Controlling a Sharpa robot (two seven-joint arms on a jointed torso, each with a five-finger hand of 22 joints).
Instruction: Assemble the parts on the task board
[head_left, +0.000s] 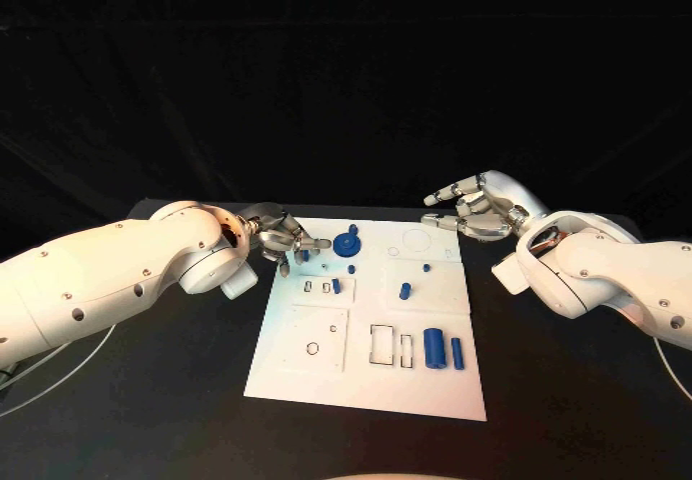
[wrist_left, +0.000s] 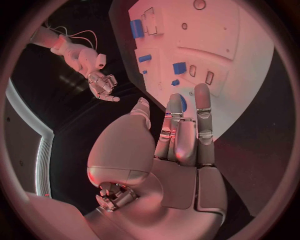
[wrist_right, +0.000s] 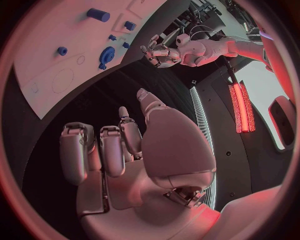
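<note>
Nearest the camera in the head view, the task board (head_left: 296, 375) is lying as a white plate running from the lower middle of the frame up to the centre. On its lower right a pair of upright-lying blue bars (head_left: 434, 349) are sitting side by side, their long axes running up and down the frame, just beside two empty rectangular outlines. Above them, in the middle of the board, a small blue peg (head_left: 405, 291) is lying alone, with a smaller blue stud (head_left: 427, 268) above it.

Farther up, at the board's upper left corner, a round blue gear (head_left: 346, 243) is resting just right of the left hand (head_left: 278, 238). That hand is hovering at the board's left edge with its fingers loosely apart and nothing plainly between them; it looks open, though its fingertips are overlapping small blue pieces there and contact is hard to make out. In the left wrist view the extended fingers (wrist_left: 201, 107) are pointing straight toward the gear, which is partly hidden behind them.

At the upper right of the head view, the right hand (head_left: 473, 208) is hanging off the board's far right corner, fingers spread and empty, well apart from every part.

By my judgement the left hand is much the nearer to the gear, and any pick there turns on a short reach rightward. The slots' shapes are rectangular and round.
</note>
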